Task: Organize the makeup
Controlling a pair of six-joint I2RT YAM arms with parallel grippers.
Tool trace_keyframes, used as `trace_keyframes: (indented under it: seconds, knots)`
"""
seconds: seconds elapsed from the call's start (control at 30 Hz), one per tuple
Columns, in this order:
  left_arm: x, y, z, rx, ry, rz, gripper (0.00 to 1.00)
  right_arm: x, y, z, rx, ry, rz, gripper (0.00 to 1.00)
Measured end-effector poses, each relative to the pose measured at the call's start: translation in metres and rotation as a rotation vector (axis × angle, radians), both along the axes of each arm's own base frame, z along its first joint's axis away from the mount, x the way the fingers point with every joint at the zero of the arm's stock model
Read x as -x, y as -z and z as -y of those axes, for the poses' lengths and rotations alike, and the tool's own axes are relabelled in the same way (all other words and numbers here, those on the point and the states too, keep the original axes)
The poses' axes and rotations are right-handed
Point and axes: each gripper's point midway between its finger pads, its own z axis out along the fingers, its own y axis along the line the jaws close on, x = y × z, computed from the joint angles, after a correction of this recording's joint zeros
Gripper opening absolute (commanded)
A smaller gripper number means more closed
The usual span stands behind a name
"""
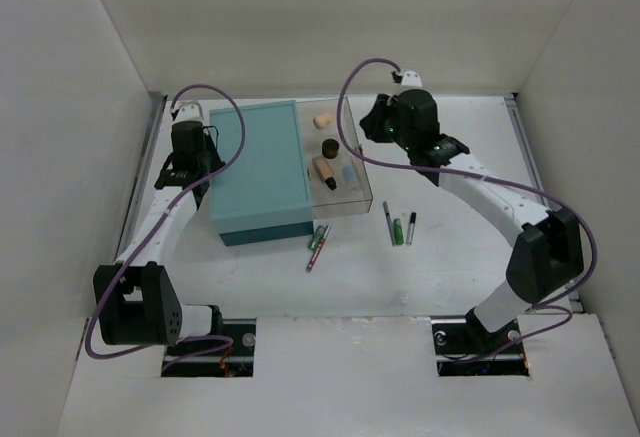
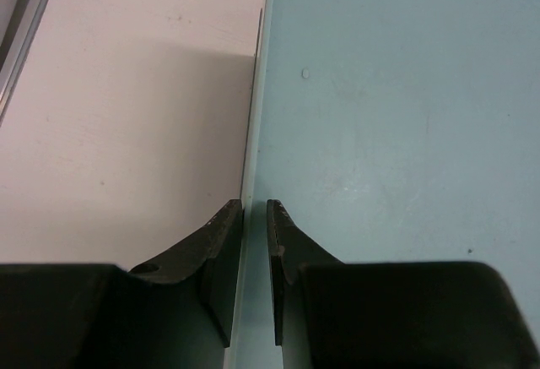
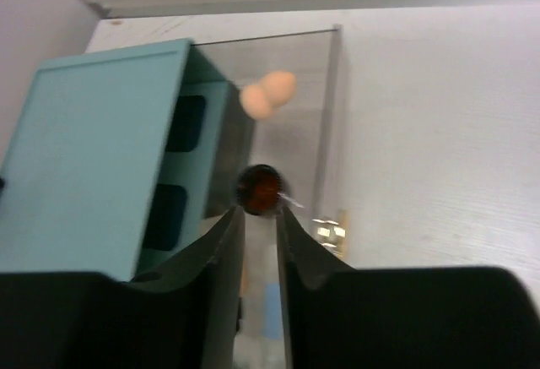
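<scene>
The teal box [image 1: 260, 172] has its clear drawer [image 1: 362, 182] pulled out to the right. In the drawer lie the peach sponge [image 1: 322, 119], the brown pot [image 1: 328, 147], the beige dark-capped bottle [image 1: 325, 170] and a small blue item [image 1: 347, 171]. A green and a red pencil [image 1: 318, 245] lie in front of the box. Three more thin pencils [image 1: 398, 227] lie to their right. My right gripper [image 1: 374, 129] hovers over the drawer, nearly shut and empty [image 3: 259, 213], the pot [image 3: 259, 190] just past its tips and the sponge [image 3: 268, 94] beyond. My left gripper [image 1: 190, 165] is nearly shut over the box's left top edge [image 2: 255, 208].
White walls close in the table on the left, back and right. A metal rail [image 1: 140, 172] runs along the left side, close to the left arm. The right arm's purple cable [image 1: 350, 87] loops over the drawer's back corner.
</scene>
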Motion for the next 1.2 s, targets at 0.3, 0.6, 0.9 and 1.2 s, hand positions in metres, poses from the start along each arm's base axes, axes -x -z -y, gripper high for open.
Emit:
trace_keyframes:
  seconds: [0.3,0.6,0.9,1.2]
  knots:
    - [-0.002,0.000,0.000,-0.001,0.001,0.002,0.13,-0.002,0.091,0.077,0.079,0.187,-0.199,0.22]
    - [-0.012,0.000,-0.002,0.000,0.000,0.009,0.12,0.023,0.141,0.019,0.112,0.001,-0.309,0.20]
    - [-0.033,0.002,-0.014,-0.008,-0.013,0.041,0.09,0.038,0.158,-0.039,0.141,-0.143,-0.328,0.21]
    - [-0.040,0.001,-0.017,-0.021,-0.010,0.061,0.08,0.043,0.149,-0.110,0.106,-0.299,-0.295,0.22]
